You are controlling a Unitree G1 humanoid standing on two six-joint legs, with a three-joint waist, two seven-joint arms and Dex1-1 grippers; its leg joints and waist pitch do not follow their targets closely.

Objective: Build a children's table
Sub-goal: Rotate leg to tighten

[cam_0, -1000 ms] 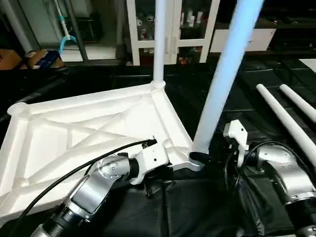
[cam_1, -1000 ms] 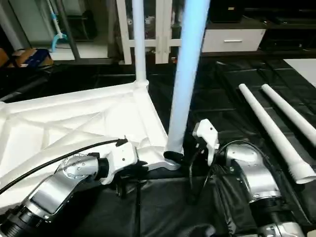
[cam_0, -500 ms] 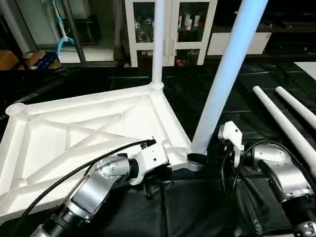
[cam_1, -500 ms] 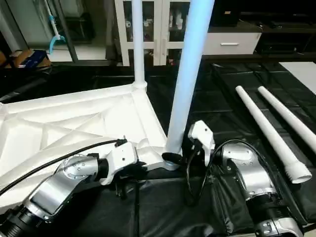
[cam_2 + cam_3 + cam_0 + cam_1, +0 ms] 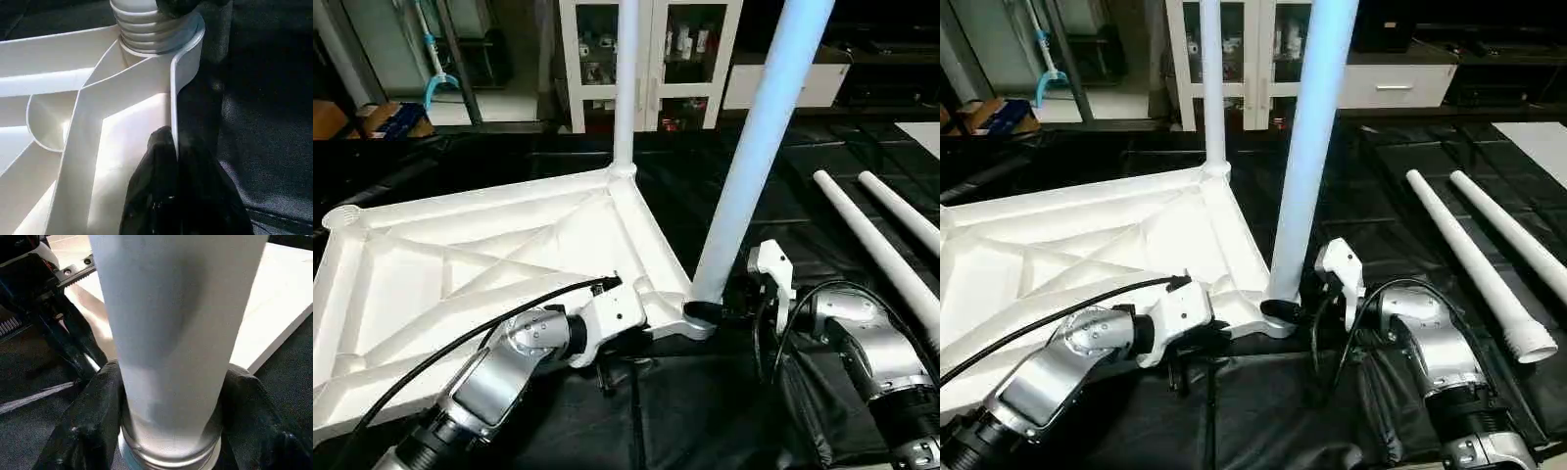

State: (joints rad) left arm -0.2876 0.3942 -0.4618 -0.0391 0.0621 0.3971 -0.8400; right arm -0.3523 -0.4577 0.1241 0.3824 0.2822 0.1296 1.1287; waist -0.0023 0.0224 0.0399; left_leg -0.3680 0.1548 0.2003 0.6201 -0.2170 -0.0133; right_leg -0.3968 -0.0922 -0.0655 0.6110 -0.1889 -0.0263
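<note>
White leg stands between the right tool's fingers.

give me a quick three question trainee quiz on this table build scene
1. True or false: the left gripper is shut on the rim of the table top.
2. How many legs stand upright in corner sockets: the near leg, the far leg, or both?
3. Multiple choice: where are the two loose legs? A) lying on the black cloth on the robot's right, B) stacked on the table top, C) leaning on the cabinet.

Key: 1 true, its fingers pinch the rim wall near the corner. 2 both. 3 A. Also note the right gripper has a finger on each side of the near leg's base.
</note>
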